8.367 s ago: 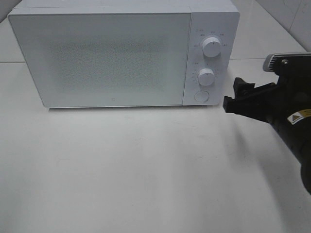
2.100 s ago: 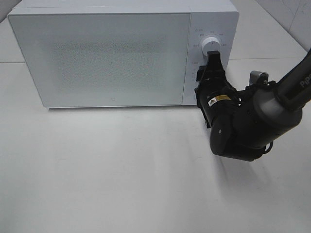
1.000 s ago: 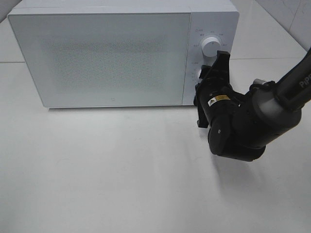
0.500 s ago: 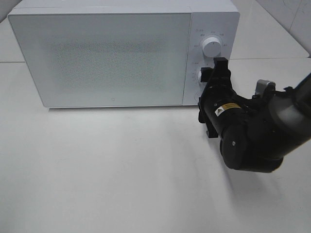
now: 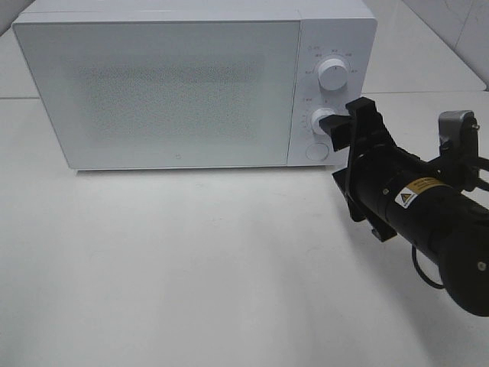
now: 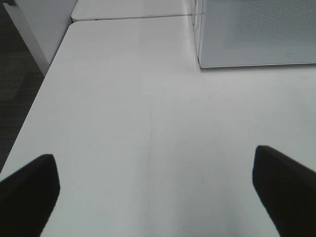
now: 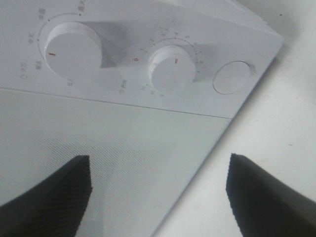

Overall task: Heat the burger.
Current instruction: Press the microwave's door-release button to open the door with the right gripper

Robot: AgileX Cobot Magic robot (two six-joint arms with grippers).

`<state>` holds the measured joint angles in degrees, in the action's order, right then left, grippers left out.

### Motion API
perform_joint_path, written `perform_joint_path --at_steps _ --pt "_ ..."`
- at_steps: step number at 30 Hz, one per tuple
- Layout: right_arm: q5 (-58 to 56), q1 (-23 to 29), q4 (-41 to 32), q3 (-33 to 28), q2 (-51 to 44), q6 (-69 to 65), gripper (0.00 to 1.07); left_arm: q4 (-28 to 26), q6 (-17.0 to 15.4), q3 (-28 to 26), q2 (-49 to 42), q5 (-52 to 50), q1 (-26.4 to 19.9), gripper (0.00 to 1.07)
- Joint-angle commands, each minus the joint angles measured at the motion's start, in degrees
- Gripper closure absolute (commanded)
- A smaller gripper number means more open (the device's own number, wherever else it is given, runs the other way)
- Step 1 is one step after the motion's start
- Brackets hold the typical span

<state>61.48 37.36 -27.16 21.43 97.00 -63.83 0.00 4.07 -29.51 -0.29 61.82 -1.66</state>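
Seemingly well into the job, the right claw [image 5: 350,121] hangs just off the lower dial [image 5: 322,121] of a white microwave [image 5: 160,92] at the upper left and centre of the overhead frame, its black fingers spread wide and holding nothing. The burger is nowhere in sight on the counter [image 5: 191,267]. With the door [image 5: 153,88] closed and its speckled window opaque, whether it sits inside cannot be told. In the right wrist view the dial's red mark appears turned away from the printed zero, which suggests the timer may be set. If so, what is left is likely the wait and the retrieval; if not, the dial has yet to be turned.

The oven is a boxy, matte-white shell with squared edges, its door a flat panel stippled with fine grey dots. On the control strip sit two smooth round dials, the upper dial [image 5: 333,74] above the lower, and beneath them a flush round button [image 5: 315,151].

The counter is pale and faintly glossy, with a thin seam. The left claw [image 6: 153,155] hovers wide and empty above a bare stretch of it, well apart from the oven.
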Motion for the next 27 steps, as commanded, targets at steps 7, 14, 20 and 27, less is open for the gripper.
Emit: perform_joint_path --at_steps 7,14,20,27 --pt "-21.4 0.2 1.1 -0.5 -12.4 23.1 0.33 -0.4 -0.3 0.0 -0.9 -0.6 -0.2 0.06" --pt "-34.5 0.2 1.1 2.5 -17.2 40.3 0.33 -0.4 -0.3 0.0 -0.9 -0.6 -0.2 0.06" --pt "-50.1 0.2 1.9 7.9 -18.4 54.8 0.33 -0.4 -0.3 0.0 -0.9 -0.6 -0.2 0.06" --pt "-70.8 0.2 11.9 16.0 -18.4 62.2 0.33 -0.4 -0.3 0.0 -0.9 -0.6 -0.2 0.06"
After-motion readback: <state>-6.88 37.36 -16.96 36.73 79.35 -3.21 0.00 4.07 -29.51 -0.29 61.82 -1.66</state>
